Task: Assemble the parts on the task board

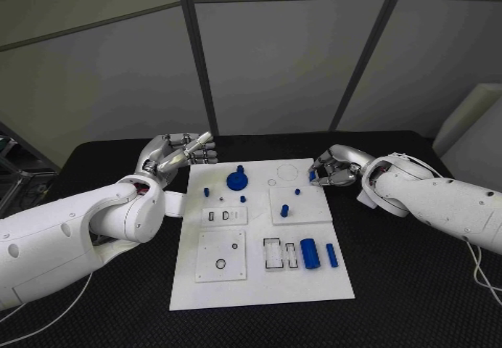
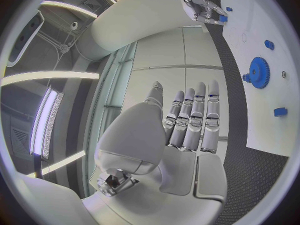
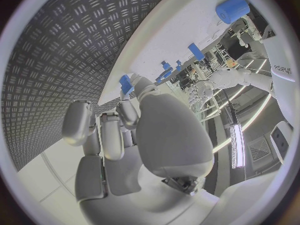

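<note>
The white task board (image 1: pixel 262 283) lies in the middle of the black table. A blue gear (image 1: pixel 237 179) stands near its far edge, with small blue pegs (image 1: pixel 284 211) around it. A blue cylinder (image 1: pixel 310 253) and a blue rod (image 1: pixel 331 254) lie near the right edge. My right hand (image 1: pixel 335 168) hovers at the board's far right corner and pinches a small blue part (image 3: pixel 126 83) between thumb and fingertip. My left hand (image 1: pixel 178 154) is off the board's far left corner, fingers stretched out, holding nothing. The left wrist view shows the gear (image 2: pixel 257 72) beyond those fingers.
Square plates with slots and holes (image 1: pixel 223 255) are set into the board. Black table surface (image 1: pixel 408 290) extends on both sides of the board. Grey wall panels rise behind the table's far edge.
</note>
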Controlling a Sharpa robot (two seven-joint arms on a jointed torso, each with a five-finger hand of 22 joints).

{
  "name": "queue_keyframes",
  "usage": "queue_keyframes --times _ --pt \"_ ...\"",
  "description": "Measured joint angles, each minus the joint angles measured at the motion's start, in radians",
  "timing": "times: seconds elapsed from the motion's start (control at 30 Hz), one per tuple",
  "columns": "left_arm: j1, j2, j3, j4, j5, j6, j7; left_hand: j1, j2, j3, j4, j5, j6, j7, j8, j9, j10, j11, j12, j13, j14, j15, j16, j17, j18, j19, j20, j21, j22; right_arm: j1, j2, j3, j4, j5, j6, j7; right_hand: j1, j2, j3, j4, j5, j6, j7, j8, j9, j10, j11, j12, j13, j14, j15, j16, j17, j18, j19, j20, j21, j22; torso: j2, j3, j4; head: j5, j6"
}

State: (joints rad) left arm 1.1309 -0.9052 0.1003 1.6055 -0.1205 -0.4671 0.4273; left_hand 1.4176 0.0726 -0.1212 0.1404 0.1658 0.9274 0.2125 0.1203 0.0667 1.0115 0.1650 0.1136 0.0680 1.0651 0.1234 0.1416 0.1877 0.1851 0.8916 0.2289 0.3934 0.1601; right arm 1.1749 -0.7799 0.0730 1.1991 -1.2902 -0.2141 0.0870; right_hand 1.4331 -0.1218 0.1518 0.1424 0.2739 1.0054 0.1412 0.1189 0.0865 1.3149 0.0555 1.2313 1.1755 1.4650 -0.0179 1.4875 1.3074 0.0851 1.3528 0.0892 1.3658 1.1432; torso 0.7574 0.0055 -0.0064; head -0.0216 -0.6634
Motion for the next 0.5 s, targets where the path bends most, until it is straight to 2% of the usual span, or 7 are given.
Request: queue_keyframes --times 0.4,0.5 --pt "0.0 -0.002 0.0 -0.001 0.0 0.0 0.0 0.0 0.0 0.0 0.0 0.0 0.0 0.0 0.0 0.0 0.0 0.0 -0.003 0.0 0.0 0.0 0.0 0.001 0.0 0.0 0.0 0.0 0.0 0.0 0.01 0.0 -0.009 -0.007 0.0 -0.01 -0.007 0.007 0.0 0.0 0.0 0.003 0.003 0.0 0.0 0.0 0.0 0.004 0.004 0.0 0.0 0.0 0.0 0.0 0.0 0.0 0.0 0.002 -0.001 0.0002 0.0 0.002 -0.001" --pt "0.0 -0.003 0.0 -0.002 0.0 0.0 0.0 0.0 0.0 0.0 0.0 0.0 0.0 0.0 0.0 0.0 0.0 0.0 -0.003 0.0 0.0 0.0 0.0 0.001 0.0 0.0 0.0 0.0 0.0 0.0 0.013 0.0 -0.009 -0.01 0.0 -0.013 -0.007 0.007 0.0 0.0 0.0 0.007 0.0 0.005 0.0 0.0 0.0 0.004 0.005 0.0 0.0 0.0 0.0 0.0 0.0 0.0 0.0 0.003 -0.001 0.0004 0.0 0.002 -0.001"
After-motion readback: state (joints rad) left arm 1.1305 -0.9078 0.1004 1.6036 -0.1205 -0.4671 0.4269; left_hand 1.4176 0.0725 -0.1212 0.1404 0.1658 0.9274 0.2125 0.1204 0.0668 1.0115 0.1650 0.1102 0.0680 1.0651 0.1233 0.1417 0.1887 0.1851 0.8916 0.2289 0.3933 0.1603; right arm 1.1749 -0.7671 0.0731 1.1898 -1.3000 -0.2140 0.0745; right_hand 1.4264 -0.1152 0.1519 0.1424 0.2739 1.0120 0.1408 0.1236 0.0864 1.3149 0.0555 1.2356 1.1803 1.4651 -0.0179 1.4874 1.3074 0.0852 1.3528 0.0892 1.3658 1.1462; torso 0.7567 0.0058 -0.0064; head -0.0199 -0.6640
